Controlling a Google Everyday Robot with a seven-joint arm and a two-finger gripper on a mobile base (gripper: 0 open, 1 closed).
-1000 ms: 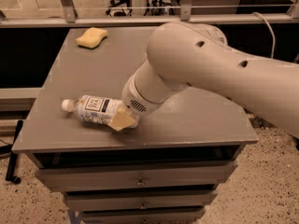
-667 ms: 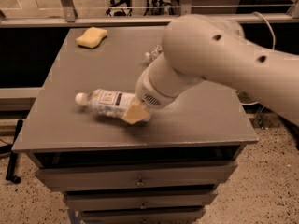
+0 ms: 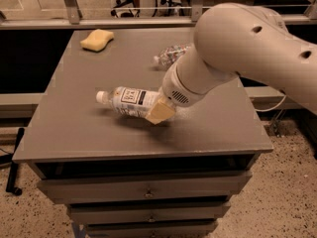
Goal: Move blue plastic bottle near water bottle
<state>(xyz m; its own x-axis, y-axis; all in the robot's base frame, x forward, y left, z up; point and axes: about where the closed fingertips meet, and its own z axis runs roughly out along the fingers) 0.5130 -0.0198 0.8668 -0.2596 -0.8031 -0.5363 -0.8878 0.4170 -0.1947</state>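
Your gripper [image 3: 157, 111] holds the blue plastic bottle [image 3: 128, 100] over the middle of the grey table [image 3: 74, 128].

You can see one tan finger pad [image 3: 161, 114] pressed on the bottle's bottom end, so the jaws are closed around it. The bottle lies on its side, a bit tilted, with its white cap pointing left. A dark shadow sits under it, so it looks lifted just off the table top. The water bottle [image 3: 171, 53] lies on its side farther back, near the far edge, and the big white arm [image 3: 237, 48] hides part of it. The two bottles are apart. A yellow sponge [image 3: 97, 39] rests at the back left corner. Drawers [image 3: 143, 190] are under the table.
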